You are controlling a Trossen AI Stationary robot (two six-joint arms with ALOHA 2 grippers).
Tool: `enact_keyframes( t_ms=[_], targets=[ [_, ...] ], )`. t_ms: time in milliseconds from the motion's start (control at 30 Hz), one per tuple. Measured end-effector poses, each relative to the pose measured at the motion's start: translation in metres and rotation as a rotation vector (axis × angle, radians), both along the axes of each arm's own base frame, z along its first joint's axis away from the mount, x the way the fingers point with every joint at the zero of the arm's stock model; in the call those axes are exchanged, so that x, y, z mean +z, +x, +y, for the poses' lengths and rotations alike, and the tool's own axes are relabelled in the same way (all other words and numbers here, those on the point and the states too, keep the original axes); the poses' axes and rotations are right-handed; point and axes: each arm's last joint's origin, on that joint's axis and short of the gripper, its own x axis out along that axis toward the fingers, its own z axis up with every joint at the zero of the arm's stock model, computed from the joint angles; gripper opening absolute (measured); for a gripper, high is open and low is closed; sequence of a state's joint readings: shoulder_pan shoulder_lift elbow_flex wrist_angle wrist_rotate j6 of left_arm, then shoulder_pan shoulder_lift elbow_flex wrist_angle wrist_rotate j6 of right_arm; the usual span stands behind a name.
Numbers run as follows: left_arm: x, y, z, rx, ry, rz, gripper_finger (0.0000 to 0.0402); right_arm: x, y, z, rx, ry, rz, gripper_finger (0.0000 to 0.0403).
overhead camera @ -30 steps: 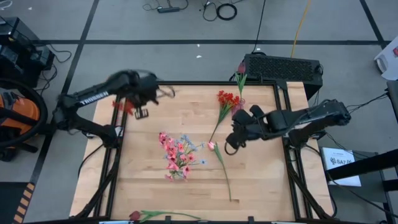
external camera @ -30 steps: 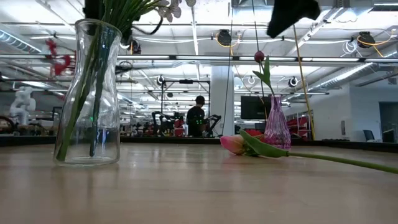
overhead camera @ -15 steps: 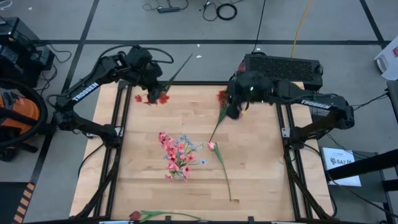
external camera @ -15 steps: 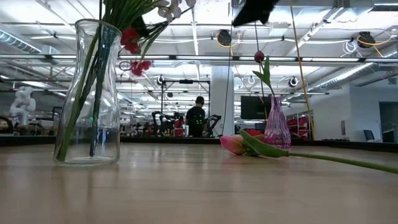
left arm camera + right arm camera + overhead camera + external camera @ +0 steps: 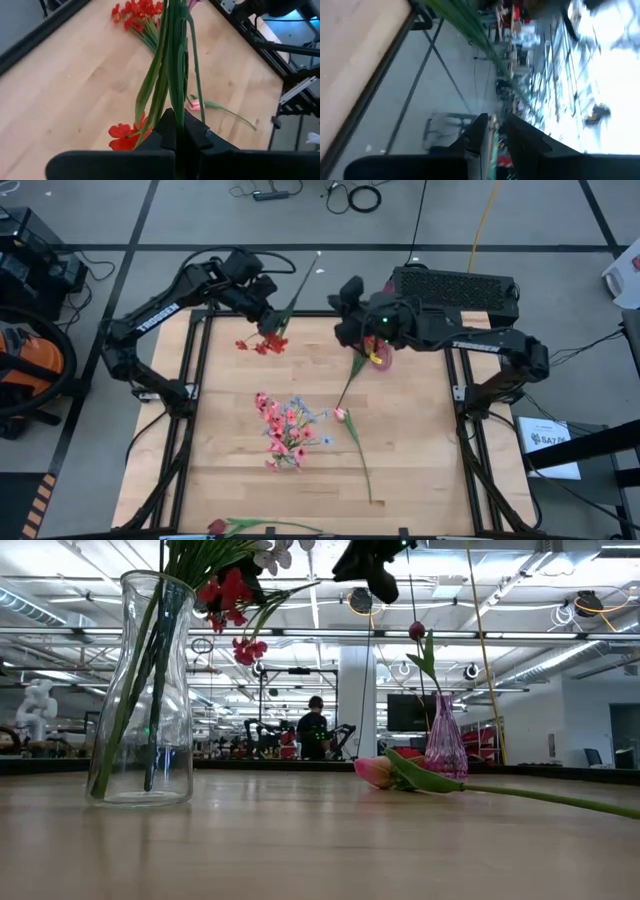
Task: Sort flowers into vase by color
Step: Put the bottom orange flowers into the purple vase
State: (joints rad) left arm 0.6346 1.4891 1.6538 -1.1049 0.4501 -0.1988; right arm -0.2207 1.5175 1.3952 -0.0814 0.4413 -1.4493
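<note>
- The left pincer (image 5: pixel 268 315) hangs over the far-left part of the desk (image 5: pixel 230 470); its two dark fingers (image 5: pixel 167 132) are pressed together on the green stems of a red spray (image 5: pixel 262 342)
- In the left wrist view those stems run out from between the fingers, and red blossoms (image 5: pixel 125 137) show just beside the fingertips
- In the high view the spray's red blossoms hang above the wood near the far edge, and its stem slants up past the frame toward the floor behind
- The right pincer (image 5: pixel 350 300) is raised over the far edge of the desk, close to the left one; whether its fingers are spread or pressed together I cannot tell, though a bundle of green stems (image 5: pixel 470 30) crosses the right wrist view ahead of them
- A clear glass vase (image 5: pixel 142 690) stands near the front of the desk in the low view, already holding a mixed bunch of pink and pale blue sprays (image 5: pixel 288 430)
- A purple vase (image 5: pixel 445 745) stands at the far right with one red bud (image 5: pixel 417 631) on a tall stem in it
- A second red spray (image 5: pixel 137 12) lies flat on the wood near the purple vase
- A pink tulip bud (image 5: pixel 340 415) lies on the middle of the desk, its long stem trailing toward the front edge
- A red bud (image 5: pixel 216 527) with its leaves lies at the front edge
- A person (image 5: pixel 314 730) stands far back in the room
</note>
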Motion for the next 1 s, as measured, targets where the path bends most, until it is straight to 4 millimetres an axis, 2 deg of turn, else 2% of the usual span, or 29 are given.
enact_keyframes(
  t_ms=[200, 400, 633, 867, 1000],
  targets=[
    [-0.004, 0.005, 0.001, -0.031, -0.068, -0.019, 0.0002, -0.015, 0.016, -0.001, 0.059, -0.105, 0.103, 0.0059],
    [-0.004, 0.005, 0.001, -0.007, -0.104, -0.019, 0.0001, -0.016, 0.035, -0.001, 0.093, -0.148, 0.013, 0.0059],
    [-0.004, 0.005, 0.001, -0.006, -0.105, -0.019, 0.0002, -0.021, 0.053, 0.003, 0.116, -0.142, 0.026, 0.0063],
    [-0.004, 0.006, 0.000, -0.009, -0.107, -0.019, 0.0007, -0.030, 0.060, 0.002, 0.139, -0.163, 0.060, 0.0112],
    [-0.004, 0.008, -0.004, -0.016, -0.134, -0.023, 0.0008, -0.043, 0.068, -0.002, 0.140, -0.216, 0.134, 0.0135]
  ],
)
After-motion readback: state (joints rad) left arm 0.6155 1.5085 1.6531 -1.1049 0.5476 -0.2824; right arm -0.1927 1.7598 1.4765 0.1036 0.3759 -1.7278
